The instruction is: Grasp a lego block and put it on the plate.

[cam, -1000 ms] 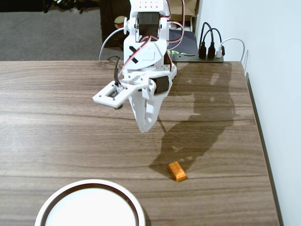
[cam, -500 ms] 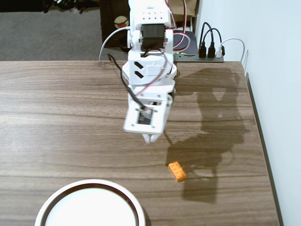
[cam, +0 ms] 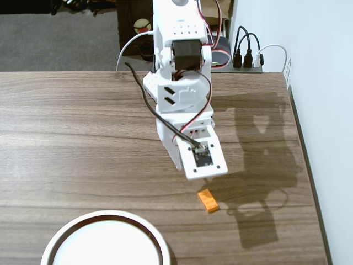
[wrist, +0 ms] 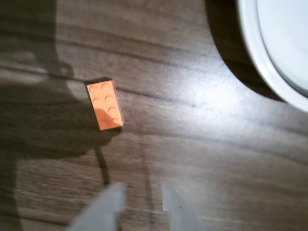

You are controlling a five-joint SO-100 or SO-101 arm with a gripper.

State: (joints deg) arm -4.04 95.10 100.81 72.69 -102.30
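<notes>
The orange lego block [cam: 208, 200] lies flat on the wooden table, right of the plate [cam: 66, 232], whose white rim shows at the bottom edge. The arm's wrist with its camera mount [cam: 203, 157] hangs just above and behind the block and partly hides the fingers in the fixed view. In the wrist view the gripper [wrist: 143, 188] is open at the bottom edge, with bare wood between its two white fingertips. The lego block [wrist: 105, 104] lies studs up, ahead and to the left of them, untouched. The plate rim [wrist: 255, 53] curves through the top right corner.
A power strip with black plugs and cables [cam: 248, 58] sits at the table's back right. The table's right edge [cam: 303, 154] runs along a white wall. The arm's base [cam: 176, 33] stands at the back centre.
The arm has swung forward and to the right and the wrist has turned, so the gripper now hangs close to the lego block. Block and plate have not moved.
</notes>
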